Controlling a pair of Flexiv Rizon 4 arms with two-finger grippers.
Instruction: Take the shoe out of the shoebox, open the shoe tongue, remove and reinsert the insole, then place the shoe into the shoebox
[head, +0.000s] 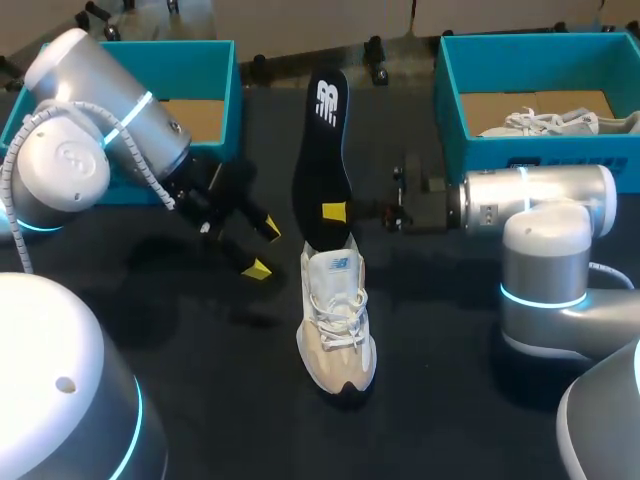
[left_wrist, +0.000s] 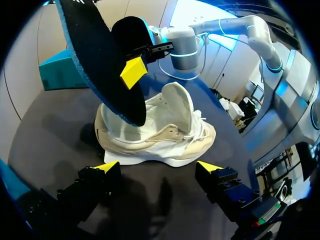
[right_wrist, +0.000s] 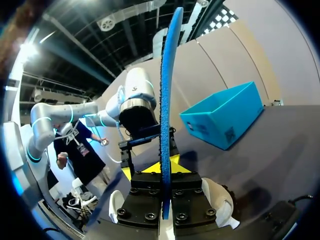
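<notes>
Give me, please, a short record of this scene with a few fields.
shoe: standing on the table
insole: upright, lower end at the shoe's heel
right gripper: shut on the insole
left gripper: open, beside the shoe, holding nothing
right box: holds a second shoe

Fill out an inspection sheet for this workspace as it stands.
Surface: black table, no spills seen.
Job's things: white shoe upright mid-table, toe toward the robot; black insole standing with its lower end in the shoe's opening; left shoebox and right shoebox at the far corners, a second shoe in the right one.
Clutter: nothing seen.
Grippers: right gripper shut on the insole; left gripper open beside the shoe, holding nothing.
Cables: coiled white cable along the left arm.
Surroundings: nothing seen reaching over the table.
</notes>
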